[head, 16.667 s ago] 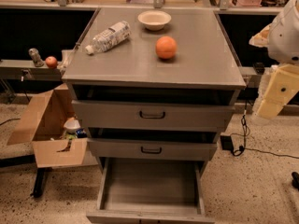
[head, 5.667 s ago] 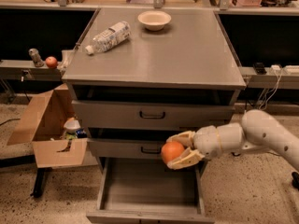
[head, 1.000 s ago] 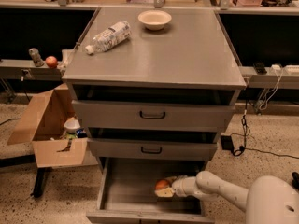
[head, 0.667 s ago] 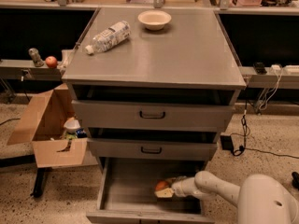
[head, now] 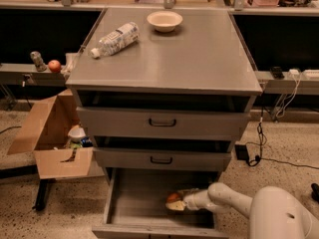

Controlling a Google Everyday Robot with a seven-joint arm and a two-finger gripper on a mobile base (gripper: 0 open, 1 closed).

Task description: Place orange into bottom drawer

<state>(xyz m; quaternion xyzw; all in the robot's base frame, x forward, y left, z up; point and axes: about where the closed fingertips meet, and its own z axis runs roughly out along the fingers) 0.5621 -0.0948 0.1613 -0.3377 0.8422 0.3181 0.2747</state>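
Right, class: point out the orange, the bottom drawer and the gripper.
orange (head: 172, 197), camera view: on its visible upper surface.
bottom drawer (head: 139, 199), camera view: on its bare grey floor.
gripper (head: 175, 202), camera view: midway between its fingertips, inside the bottom drawer, holding the orange.

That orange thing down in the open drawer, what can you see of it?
The orange shows only in part: a small rounded plain orange patch, dimly lit. It is low inside the pulled-out bottom drawer, right of its middle. The gripper reaches in from the right and is shut on it, a pale finger beneath. Whether it touches the drawer floor cannot be told.
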